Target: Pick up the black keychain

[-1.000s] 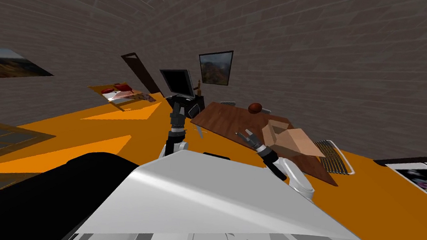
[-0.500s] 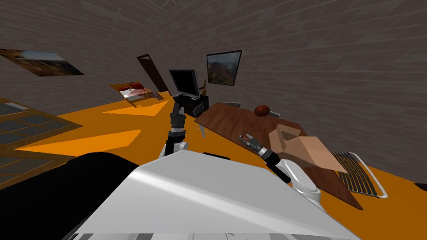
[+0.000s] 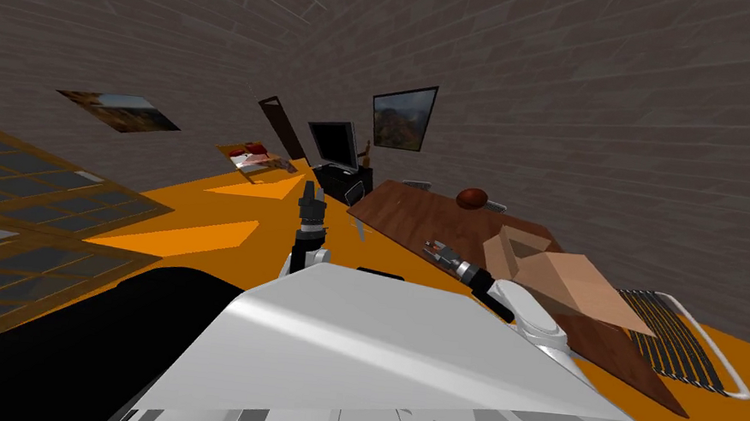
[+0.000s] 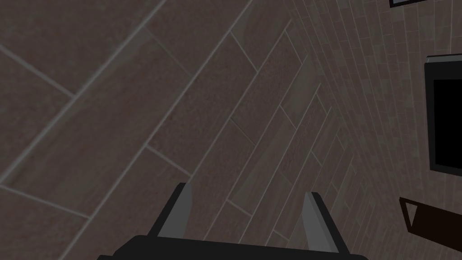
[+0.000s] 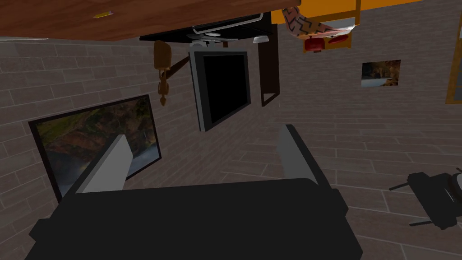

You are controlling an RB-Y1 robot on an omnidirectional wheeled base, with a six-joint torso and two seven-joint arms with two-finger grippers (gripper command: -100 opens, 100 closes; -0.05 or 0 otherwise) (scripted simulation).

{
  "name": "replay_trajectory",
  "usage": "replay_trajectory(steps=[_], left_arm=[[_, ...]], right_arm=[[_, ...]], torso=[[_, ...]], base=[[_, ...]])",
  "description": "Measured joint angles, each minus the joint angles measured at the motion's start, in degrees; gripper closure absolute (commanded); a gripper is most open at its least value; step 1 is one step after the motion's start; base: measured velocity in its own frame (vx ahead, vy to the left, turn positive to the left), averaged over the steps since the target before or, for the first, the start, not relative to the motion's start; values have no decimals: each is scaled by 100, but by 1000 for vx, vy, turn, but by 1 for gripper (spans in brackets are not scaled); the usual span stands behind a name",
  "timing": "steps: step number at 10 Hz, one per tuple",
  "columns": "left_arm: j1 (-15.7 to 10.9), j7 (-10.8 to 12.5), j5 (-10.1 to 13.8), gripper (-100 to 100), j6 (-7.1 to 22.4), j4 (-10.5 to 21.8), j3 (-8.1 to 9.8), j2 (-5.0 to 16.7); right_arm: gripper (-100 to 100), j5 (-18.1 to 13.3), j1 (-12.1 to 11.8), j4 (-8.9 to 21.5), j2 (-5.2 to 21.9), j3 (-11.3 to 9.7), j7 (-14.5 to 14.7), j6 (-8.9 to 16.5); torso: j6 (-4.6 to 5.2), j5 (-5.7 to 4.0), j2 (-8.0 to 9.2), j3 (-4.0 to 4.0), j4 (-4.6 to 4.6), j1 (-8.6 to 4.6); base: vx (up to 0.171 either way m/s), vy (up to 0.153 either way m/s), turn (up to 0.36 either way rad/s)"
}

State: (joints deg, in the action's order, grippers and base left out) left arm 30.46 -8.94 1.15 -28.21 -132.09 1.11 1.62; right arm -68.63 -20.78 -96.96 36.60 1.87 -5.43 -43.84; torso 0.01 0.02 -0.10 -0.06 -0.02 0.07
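Cannot tell where the black keychain lies on the dark brown, wood-grained tabletop (image 3: 416, 216). By its near edge, right gripper (image 3: 430, 245), thin blade fingers spread, empty. Left gripper (image 3: 310, 185) upright above the flat orange floor (image 3: 190, 237), fingers likewise parted, gripping nothing. On the tabletop: open tan cardboard box (image 3: 565, 278), round reddish-brown ball (image 3: 471, 197).

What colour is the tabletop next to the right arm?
Reddish-brown with a wood grain. The tabletop shows best in the head view.
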Motion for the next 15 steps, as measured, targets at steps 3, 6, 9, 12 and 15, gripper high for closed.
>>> replay_trajectory(steps=[3, 6, 9, 12, 15], left_arm=[[1, 0, 0, 0, 0, 0, 1, 0], [0, 0, 0, 0, 0, 0, 0, 0], [1, 0, 0, 0, 0, 0, 1, 0], [1, 0, 0, 0, 0, 0, 0, 0], [2, 0, 0, 0, 0, 0, 1, 0]], right_arm=[[-100, -499, -18, 260, 142, -36, -115, -16], [-100, -909, -37, 759, 330, 23, -111, -152], [-100, -1401, -69, 1024, 468, -8, -249, -157], [-100, -1909, -60, 1377, 702, 2, -442, -209], [-100, -2305, -104, 1744, 771, -16, -436, -221]], torso=[[7, 1, -2, -1, -1, 3], [2, 1, -5, -3, -1, 6], [6, 1, -4, -3, -1, 5], [3, 2, -8, -5, -2, 8], [8, 1, -1, -2, -1, 5]], base=[[30, 23, 196], [33, 23, 150], [38, 23, 186], [40, 23, 156], [35, 22, 176]])
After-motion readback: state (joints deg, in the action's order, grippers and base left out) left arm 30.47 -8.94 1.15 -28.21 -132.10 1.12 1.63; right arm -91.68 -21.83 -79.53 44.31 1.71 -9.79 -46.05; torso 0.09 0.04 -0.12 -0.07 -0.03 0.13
